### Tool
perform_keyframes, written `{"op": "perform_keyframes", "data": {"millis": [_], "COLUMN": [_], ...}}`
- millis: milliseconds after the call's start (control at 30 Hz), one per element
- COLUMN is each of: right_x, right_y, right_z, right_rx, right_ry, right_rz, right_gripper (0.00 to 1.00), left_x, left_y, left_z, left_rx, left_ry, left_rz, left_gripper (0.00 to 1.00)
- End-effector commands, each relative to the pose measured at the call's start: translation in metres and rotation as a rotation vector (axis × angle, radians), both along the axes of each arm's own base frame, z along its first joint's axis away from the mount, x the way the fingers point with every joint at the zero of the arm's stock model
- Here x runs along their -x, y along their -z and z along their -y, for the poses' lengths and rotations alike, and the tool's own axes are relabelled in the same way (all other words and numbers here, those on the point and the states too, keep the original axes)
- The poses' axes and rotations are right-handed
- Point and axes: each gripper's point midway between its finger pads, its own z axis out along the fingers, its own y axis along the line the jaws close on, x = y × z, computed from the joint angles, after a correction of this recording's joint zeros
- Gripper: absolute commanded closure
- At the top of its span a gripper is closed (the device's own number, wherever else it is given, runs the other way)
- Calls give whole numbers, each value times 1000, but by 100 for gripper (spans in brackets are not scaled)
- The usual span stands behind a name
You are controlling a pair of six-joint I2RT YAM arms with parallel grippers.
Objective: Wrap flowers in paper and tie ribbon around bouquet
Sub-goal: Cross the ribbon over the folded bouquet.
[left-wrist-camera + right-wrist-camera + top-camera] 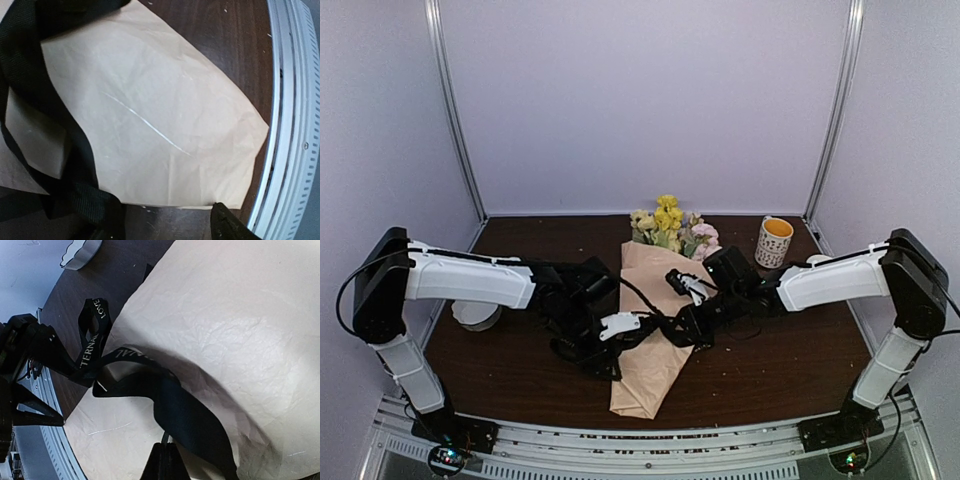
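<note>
The bouquet [650, 340] lies on the dark table as a tan paper [150, 100] cone, with the yellow, pink and white flowers [670, 228] at its far end. The black lettered ribbon [185, 410] drapes in loops across the cone's middle [665, 325]. My right gripper [167, 460] is shut, pinching a thin edge of the ribbon just above the paper [225, 315]. My left gripper [165, 232] stands open at the cone's left edge with only bare table between its jaws. One dark fingertip [225, 225] shows, and the ribbon [30, 75] hides the other side.
A white mug [774, 242] with an orange inside stands at the back right. A white scalloped dish [477, 315] sits at the left under the left arm. The metal rail [290, 125] runs along the near table edge, close to the cone's narrow end.
</note>
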Motion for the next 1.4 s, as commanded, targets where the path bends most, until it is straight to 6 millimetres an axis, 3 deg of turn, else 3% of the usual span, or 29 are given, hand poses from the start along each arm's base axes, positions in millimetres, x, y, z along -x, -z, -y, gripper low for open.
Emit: {"op": "perform_keyframes", "data": {"millis": [0,133,233,433,500,600,767,900,1000,1100,1233,1367], "right_x": [-4,-4,-3,-2,-2,-3,-3,-3,-3,-1,-1,-1], "right_y": [5,7,6,9,10,10,10,10,10,9,5,7], "right_z": [0,1,2,3,3,3,3,2,3,4,3,2], "right_rx": [22,25,25,32,32,32,28,25,21,15,0,-2], "right_ry": [7,7,7,6,6,7,3,3,5,8,11,9], "right_rz": [-1,-5,-2,-4,-4,0,2,6,7,7,13,10], "right_gripper": [100,100,100,100,100,100,100,100,100,100,100,100], "left_x": [24,17,8,-36,-39,-36,-77,-75,-76,-67,-44,-62], "left_y": [-34,-67,-82,-93,-91,-88,-58,-19,-1,5,5,17], "left_z": [0,13,15,-6,-9,-12,-34,-33,-28,-26,-24,-26], "left_rx": [80,195,255,324,305,271,90,-2,-25,4,76,5], "left_ry": [82,91,74,-68,-65,-33,-133,-53,14,74,152,97], "left_rz": [-87,-18,13,-8,-4,-13,170,124,213,227,189,269], "left_gripper": [32,23,22,48,58,61,78,65,62,60,43,44]}}
